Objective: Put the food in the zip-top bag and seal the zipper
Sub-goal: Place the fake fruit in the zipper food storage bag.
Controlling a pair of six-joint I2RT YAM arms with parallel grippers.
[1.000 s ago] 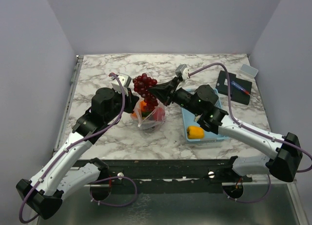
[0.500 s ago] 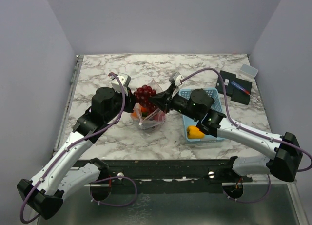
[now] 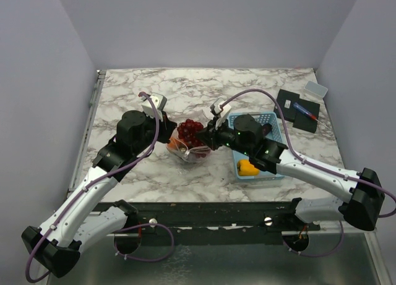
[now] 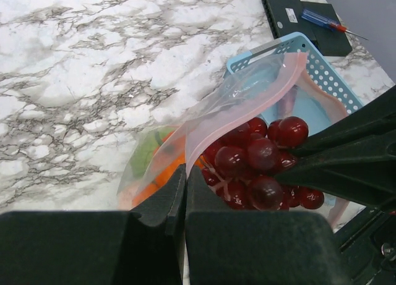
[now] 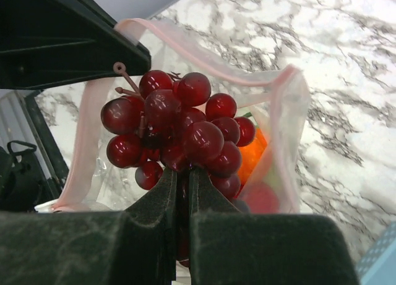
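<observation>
The left jaws clamp the bag (image 4: 247, 81) by its pink zipper (image 4: 241, 109) to keep the mouth spread and raised off the tabletop (image 4: 93, 62), while the right jaws — clenched on the grapes (image 5: 176, 127) — hang the bunch in that mouth, over food (image 4: 154, 170) already inside.

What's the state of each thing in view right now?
left claw: shut on zip-top bag rim
right claw: shut on grapes
zip-top bag: mouth open
zipper: unsealed
grapes: gripped, in the bag's mouth
pumpkin: inside bag
yellow pepper: lying in basket
</observation>
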